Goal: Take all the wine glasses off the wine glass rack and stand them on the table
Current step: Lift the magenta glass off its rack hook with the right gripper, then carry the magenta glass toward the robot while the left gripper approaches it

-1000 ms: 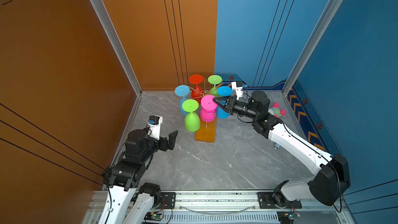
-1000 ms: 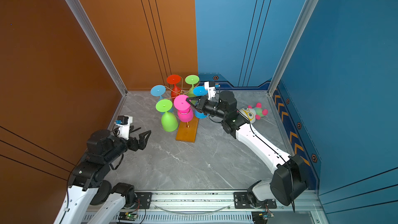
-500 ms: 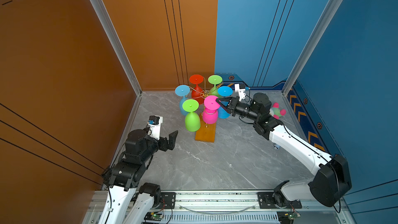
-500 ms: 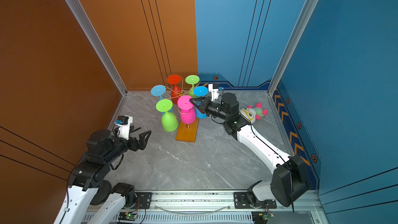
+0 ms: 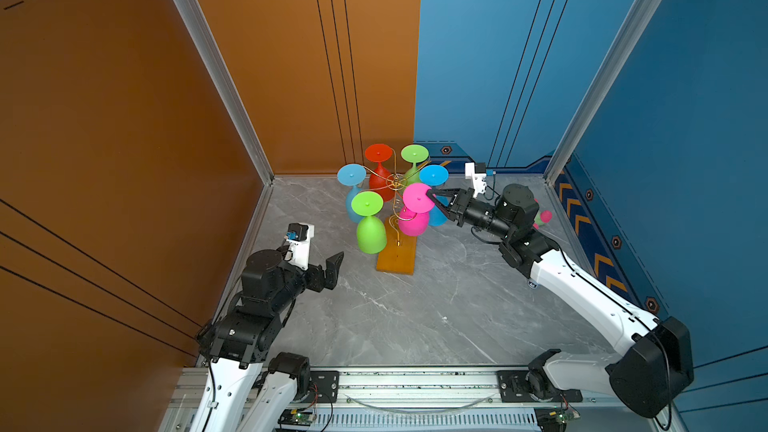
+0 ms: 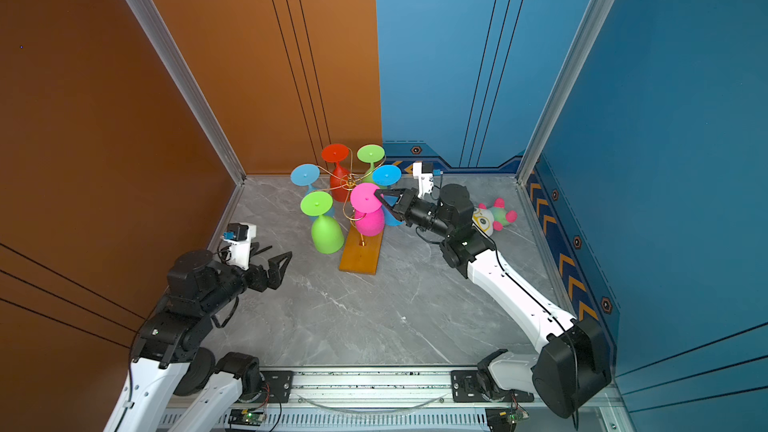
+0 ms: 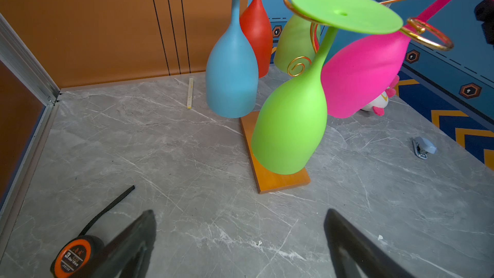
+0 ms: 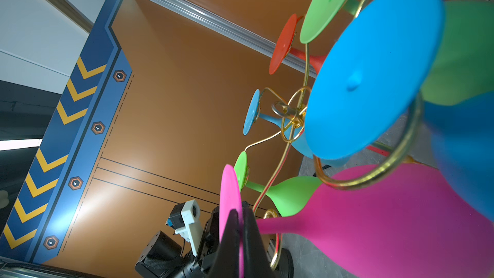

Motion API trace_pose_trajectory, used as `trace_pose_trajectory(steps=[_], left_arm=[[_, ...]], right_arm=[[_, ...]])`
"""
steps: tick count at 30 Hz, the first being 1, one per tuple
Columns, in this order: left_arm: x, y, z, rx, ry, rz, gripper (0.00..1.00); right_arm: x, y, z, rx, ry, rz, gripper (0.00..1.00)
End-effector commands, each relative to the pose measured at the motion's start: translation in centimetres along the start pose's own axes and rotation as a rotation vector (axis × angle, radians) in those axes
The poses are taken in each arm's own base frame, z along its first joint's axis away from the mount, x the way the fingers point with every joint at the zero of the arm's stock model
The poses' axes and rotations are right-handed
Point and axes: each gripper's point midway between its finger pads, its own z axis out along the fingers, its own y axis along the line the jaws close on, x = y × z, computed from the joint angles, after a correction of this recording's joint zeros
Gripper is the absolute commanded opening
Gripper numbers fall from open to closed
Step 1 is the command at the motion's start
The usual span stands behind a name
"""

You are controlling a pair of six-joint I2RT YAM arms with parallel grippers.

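Note:
The wine glass rack is gold wire on an orange wooden base, near the back wall. Several coloured glasses hang upside down from it. My right gripper is shut on the rim of the pink wine glass's foot disc, seen edge-on between the jaws in the right wrist view. The pink wine glass hangs tilted, its stem beside a gold scroll loop. My left gripper hovers open and empty over the floor, left of and nearer than the rack.
A front green glass, a light blue glass, red, blue and back green glasses crowd the rack. A plush toy lies behind my right arm. A tape measure, a stapler and a pale stick lie on the floor.
My right gripper has drawn back to the right with the pink glass's foot, and the pink glass has shifted right and tilted with it. The left arm has not moved.

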Motion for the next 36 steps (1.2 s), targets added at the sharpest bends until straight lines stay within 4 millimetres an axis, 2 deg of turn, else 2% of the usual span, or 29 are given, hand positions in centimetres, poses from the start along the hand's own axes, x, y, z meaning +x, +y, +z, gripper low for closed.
trace_pose_trajectory(steps=[1, 12, 21, 26, 30, 36], left_arm=[[0.0, -0.6, -0.2, 0.039, -0.015, -0.019, 0.98], [-0.5, -3.8, -2.2, 0.204, -0.007, -0.144, 0.98], [-2.1, -7.8, -4.4, 0.435, 0.022, -0.285, 0.98], [-1.8, -9.9, -5.5, 0.574, 0.078, -0.342, 0.98], [-1.3, -10.8, -6.0, 0.636, 0.111, -0.372, 1.0], [-0.8, -11.8, -6.5, 0.697, 0.155, -0.422, 0.93]], right_arm=[[-0.3, 1.5, -1.3, -0.029, -0.031, -0.041, 0.0], [1.5, 2.2, -4.2, 0.004, 0.013, -0.102, 0.0], [4.8, 1.0, -7.0, 0.09, 0.113, -0.206, 0.0], [6.8, 0.5, -8.6, 0.109, 0.16, -0.28, 0.0], [8.6, 0.3, -8.8, 0.096, 0.215, -0.303, 0.0], [11.9, 0.3, -8.6, 0.059, 0.303, -0.338, 0.0]])
